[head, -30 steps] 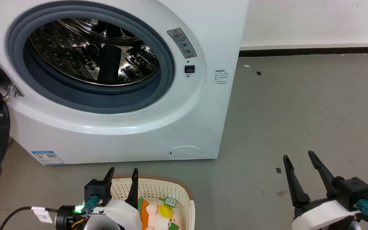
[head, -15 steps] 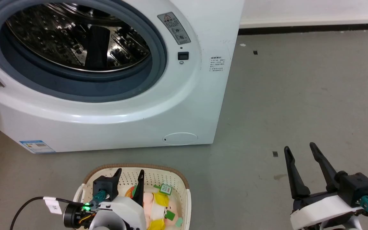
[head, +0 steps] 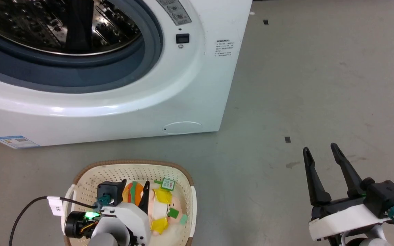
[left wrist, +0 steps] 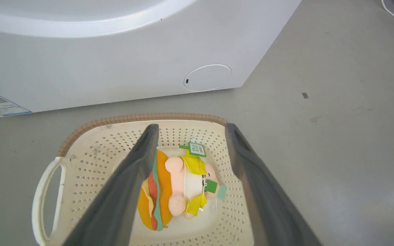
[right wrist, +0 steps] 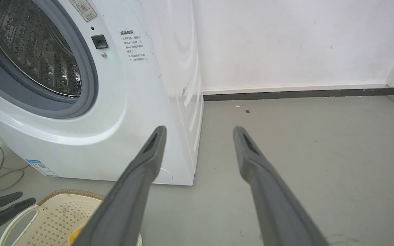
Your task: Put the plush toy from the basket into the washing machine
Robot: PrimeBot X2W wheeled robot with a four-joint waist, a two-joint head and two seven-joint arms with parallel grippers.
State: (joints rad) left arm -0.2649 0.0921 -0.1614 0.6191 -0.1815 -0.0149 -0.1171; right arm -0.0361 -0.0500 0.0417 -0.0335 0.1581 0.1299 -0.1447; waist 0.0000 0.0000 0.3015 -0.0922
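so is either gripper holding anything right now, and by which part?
Nothing held. The left gripper hangs open over the plush toy lying in the basket, jaws wide apart; the right gripper is open over the floor.

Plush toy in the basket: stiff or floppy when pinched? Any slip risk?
Probably soft: the toy looks stuffed, so it should squash between the fingers. Likely light, being small plush. Its loose tags may dangle or snag on the basket.
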